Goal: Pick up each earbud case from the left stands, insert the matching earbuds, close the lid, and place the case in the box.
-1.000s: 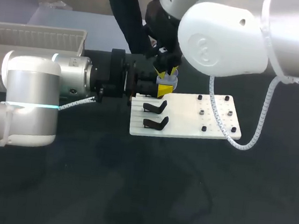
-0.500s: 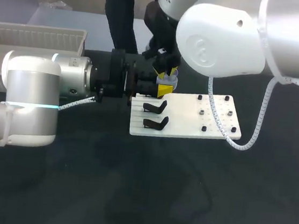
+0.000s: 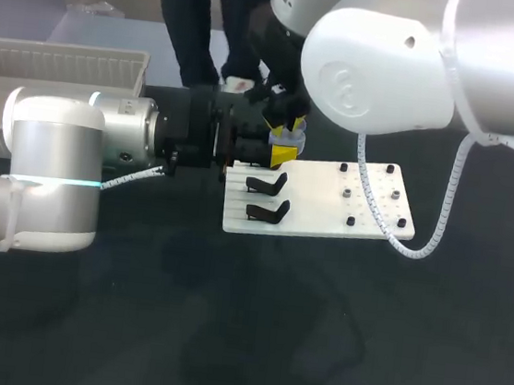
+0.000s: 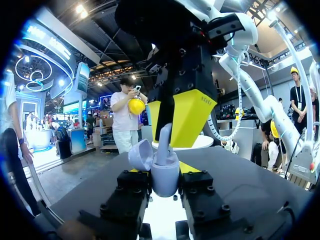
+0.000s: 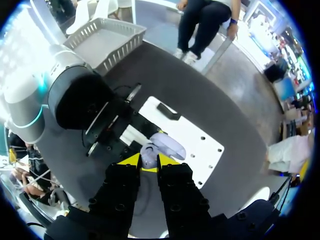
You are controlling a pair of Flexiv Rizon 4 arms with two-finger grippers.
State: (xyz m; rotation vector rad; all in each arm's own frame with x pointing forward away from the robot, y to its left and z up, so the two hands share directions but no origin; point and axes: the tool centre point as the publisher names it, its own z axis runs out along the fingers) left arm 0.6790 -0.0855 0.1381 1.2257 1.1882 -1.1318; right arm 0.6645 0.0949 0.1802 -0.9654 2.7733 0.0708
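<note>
My left gripper point(image 3: 280, 155) holds a lavender earbud case point(image 3: 291, 142) level above the back left corner of the white stand board point(image 3: 330, 205). In the left wrist view its dark fingers are shut on the case point(image 4: 165, 175), whose lid point(image 4: 141, 154) stands open. A lavender earbud point(image 4: 163, 142) stands stem up in the case. My right gripper point(image 4: 170, 125) comes down from above with its yellow tips shut on that stem. In the right wrist view the gripper point(image 5: 148, 161) sits right over the case point(image 5: 167, 145).
Two black stands point(image 3: 267, 186) point(image 3: 269, 212) sit on the left part of the board, and small pegs point(image 3: 345, 192) dot its right part. A white basket point(image 3: 58, 63) stands at the back left of the dark table.
</note>
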